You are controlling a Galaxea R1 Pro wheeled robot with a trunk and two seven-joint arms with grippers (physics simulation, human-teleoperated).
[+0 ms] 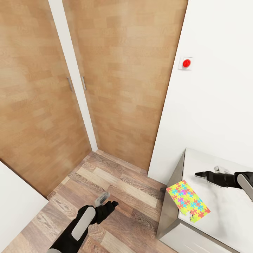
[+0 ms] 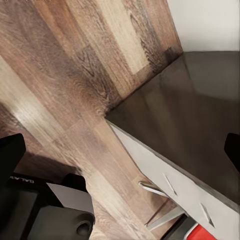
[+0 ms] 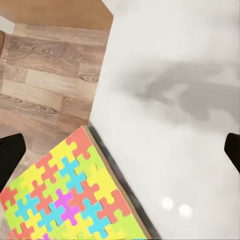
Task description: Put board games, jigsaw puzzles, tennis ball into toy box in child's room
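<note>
Item inspected: one flat rectangular jigsaw puzzle [image 1: 187,202], its face a grid of interlocked pieces in yellow, lime, cyan, red, orange and magenta, with a thin tan edge visible in the right wrist view [image 3: 70,192]. It lies flat on the pale grey glossy worktop [image 1: 228,211], at the worktop's corner nearest the wood-plank floor [image 1: 116,189], set askew to the edges. One corner of the puzzle overhangs the grey side panel [image 1: 172,211]; another reaches the front edge of the worktop.

Right arm: the black forearm enters from the far side of the worktop relative to the puzzle and lies roughly level above the surface. The right gripper [image 1: 202,174] points toward the floor side and hangs over bare worktop, apart from the puzzle and touching nothing. In the right wrist view the two dark fingertips [image 3: 10,157] stand at opposite margins, so the jaws are spread wide and empty. A soft shadow of the arm falls on the worktop beyond the puzzle.

Left arm: black with a white forearm panel, held low over the floor, well apart from the puzzle. The left gripper [image 1: 107,202] points toward the grey side panel. Its jaws are likewise wide and empty.

On the white wall [image 1: 218,88] above the worktop sits a red round button on a white plate [image 1: 186,63].
</note>
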